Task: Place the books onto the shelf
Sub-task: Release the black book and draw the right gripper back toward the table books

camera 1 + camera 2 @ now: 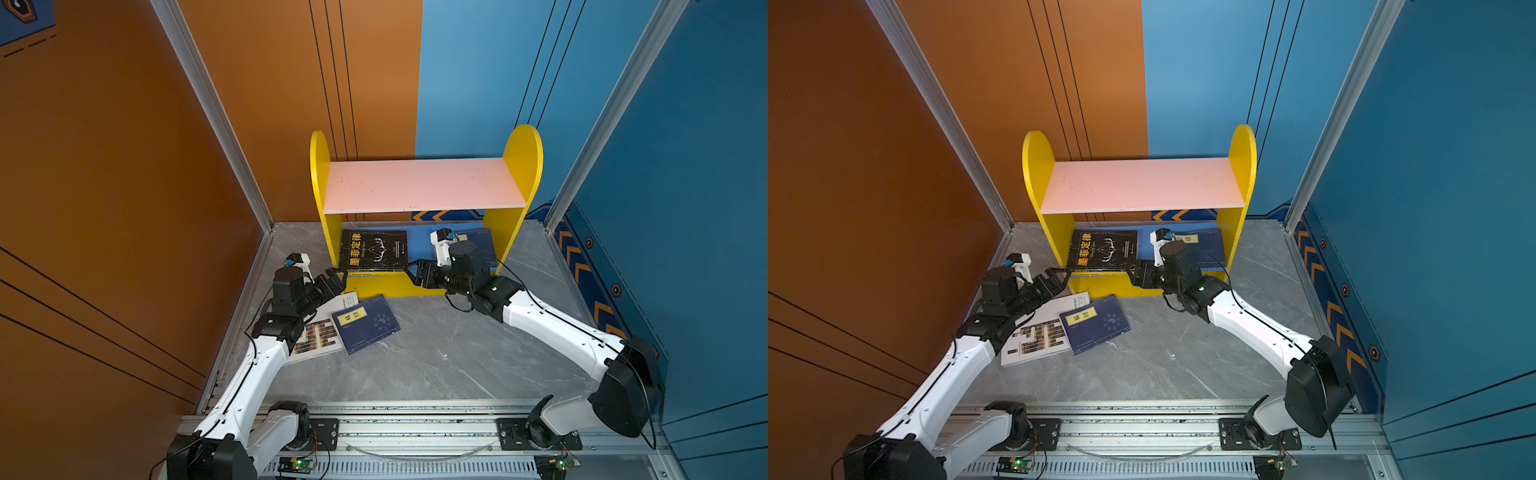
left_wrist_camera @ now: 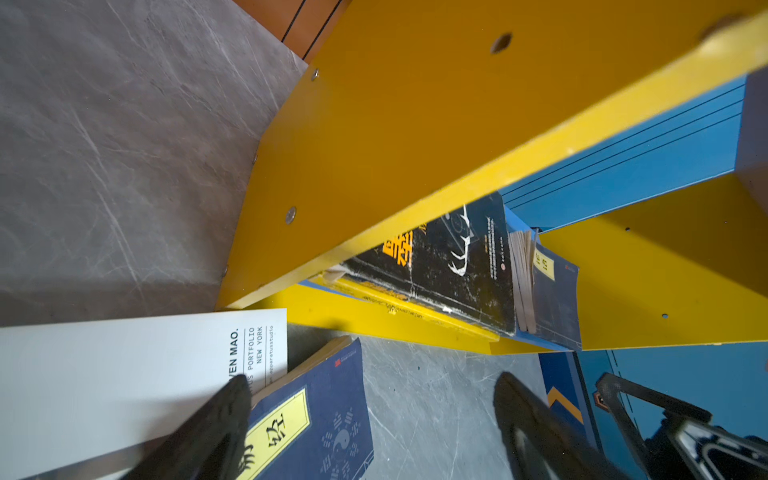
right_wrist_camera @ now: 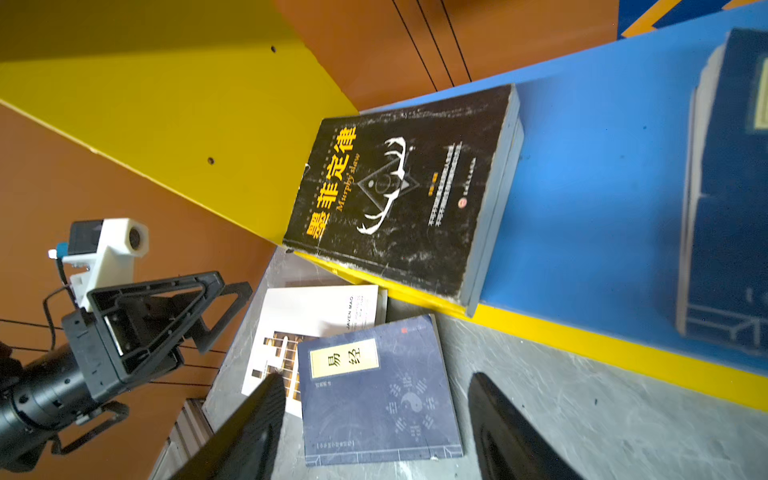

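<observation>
Two books are not yet shelved as both arms hang low before the shelf (image 1: 523, 153). Its pink upper board (image 1: 419, 185) is bare. On the blue lower board (image 1: 417, 243) the black book (image 1: 372, 249) lies flat at the left end, stacked on at least one other volume, and navy books (image 1: 484, 245) lie at the right end, partly hidden behind the right wrist.

The navy book (image 1: 365, 324) and the white book (image 1: 311, 345) lie flat on the bench (image 1: 436, 353), just in front of the shelf's left half. The navy one overlaps a corner of the white.

The left gripper (image 1: 338, 278) hovers by the foot of the left side panel. Its fingers (image 2: 224, 419) are spread wide and grasp nothing. The right gripper (image 1: 415, 272) sits at the front lip of the lower board, just beside the black book's near corner. Its fingers (image 3: 257, 424) are likewise parted and empty.

The navy book lies between the two grippers and nearer the camera than both. It looks closer to the left gripper, whose arm already reaches over the white book. The navy book's long side appears to run across the top views, slanting towards the shelf at its right end. A grasp on it would probably come from the left arm, reaching down and slightly rightward.
</observation>
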